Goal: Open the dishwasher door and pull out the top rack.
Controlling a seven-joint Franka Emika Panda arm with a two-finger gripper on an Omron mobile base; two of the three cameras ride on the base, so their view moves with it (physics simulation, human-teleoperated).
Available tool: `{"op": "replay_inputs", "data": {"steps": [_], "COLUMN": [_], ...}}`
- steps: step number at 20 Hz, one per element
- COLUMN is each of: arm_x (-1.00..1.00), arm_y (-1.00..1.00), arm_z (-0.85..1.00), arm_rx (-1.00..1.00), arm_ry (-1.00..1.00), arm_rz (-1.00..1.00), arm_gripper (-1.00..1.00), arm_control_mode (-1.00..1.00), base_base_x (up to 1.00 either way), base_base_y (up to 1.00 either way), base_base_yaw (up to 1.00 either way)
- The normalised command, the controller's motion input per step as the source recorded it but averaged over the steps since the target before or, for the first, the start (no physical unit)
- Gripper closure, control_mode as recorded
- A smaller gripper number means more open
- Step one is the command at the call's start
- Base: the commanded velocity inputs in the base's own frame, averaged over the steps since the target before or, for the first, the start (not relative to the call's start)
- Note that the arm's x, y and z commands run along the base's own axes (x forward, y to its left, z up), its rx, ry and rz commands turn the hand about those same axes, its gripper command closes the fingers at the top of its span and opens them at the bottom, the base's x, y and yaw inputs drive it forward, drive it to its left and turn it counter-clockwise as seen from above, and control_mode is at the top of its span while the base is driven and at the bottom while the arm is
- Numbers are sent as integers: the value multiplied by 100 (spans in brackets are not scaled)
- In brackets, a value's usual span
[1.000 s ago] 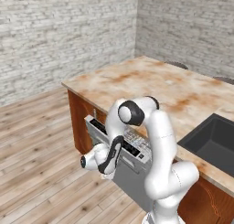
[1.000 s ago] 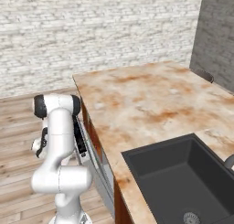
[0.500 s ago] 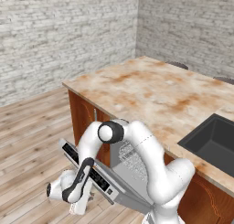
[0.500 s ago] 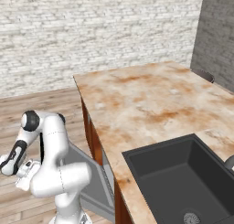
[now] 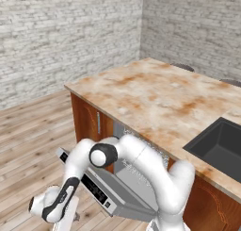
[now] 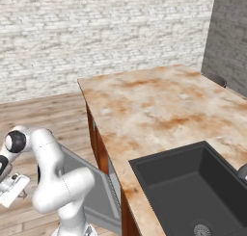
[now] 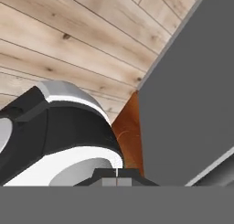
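Dishwasher door [image 5: 120, 190], wide flat grey metallic panel, swung low below worktop [image 5: 160, 98] front edge; gripper [image 5: 70, 219] clenched empty. Best to lower fully, then reach rack.

The arm reaches forward and folds steeply down, its dark elbow joint raised and its wrist low. The gripper [image 7: 117, 178] points downward, its finger tips pressed together.

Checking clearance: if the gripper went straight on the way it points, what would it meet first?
Probably the dishwasher door: its grey panel lies ahead of the shut gripper. Depth is unclear; the wooden floor is beyond.
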Motion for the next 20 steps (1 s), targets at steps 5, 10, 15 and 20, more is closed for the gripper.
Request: {"op": "replay_inputs", "data": {"steps": [5, 10, 15, 20], "arm_x": [-10, -15, -5, 2], "arm_y": [-1, -26, -38, -61], "arm_z": [99, 100, 100, 98], "arm_rx": [1, 0, 0, 0], "arm_ry": [0, -4, -3, -3], "arm_rz": [-1, 0, 10, 16], "arm_gripper": [-100, -100, -100, -100], "arm_control_mode": [-100, -100, -100, -100], "base_base_x": [0, 0, 0, 0], "base_base_y": [0, 0, 0, 0], "base_base_yaw": [0, 0, 0, 0]}}
